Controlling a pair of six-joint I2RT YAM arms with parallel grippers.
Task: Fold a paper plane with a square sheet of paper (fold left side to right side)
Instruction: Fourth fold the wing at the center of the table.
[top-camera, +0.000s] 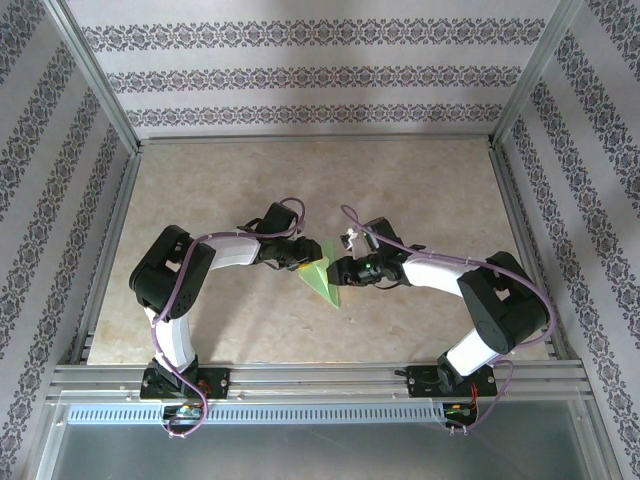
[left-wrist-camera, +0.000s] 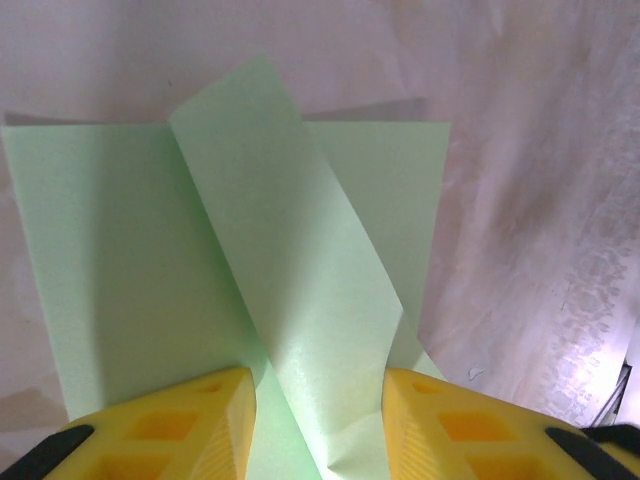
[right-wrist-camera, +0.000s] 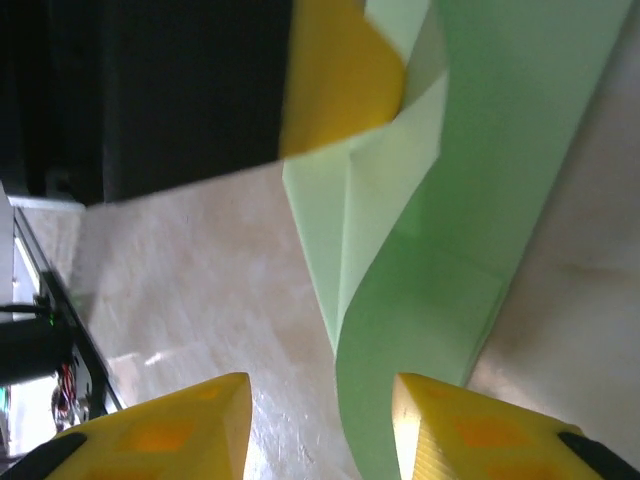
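Left claw (left-wrist-camera: 318, 425) straddles paper plane (left-wrist-camera: 300, 300); right claw (right-wrist-camera: 320, 430) parted.

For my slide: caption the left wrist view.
Left gripper straddling a raised flap of the folded light green paper above the beige table.

I see two arms with white links and bulky black joints, a purple cable looping along each back from the left tool (top-camera: 303, 262) and right tool (top-camera: 338, 268), whose fingers (left-wrist-camera: 190, 425) are ribbed yellow plastic.
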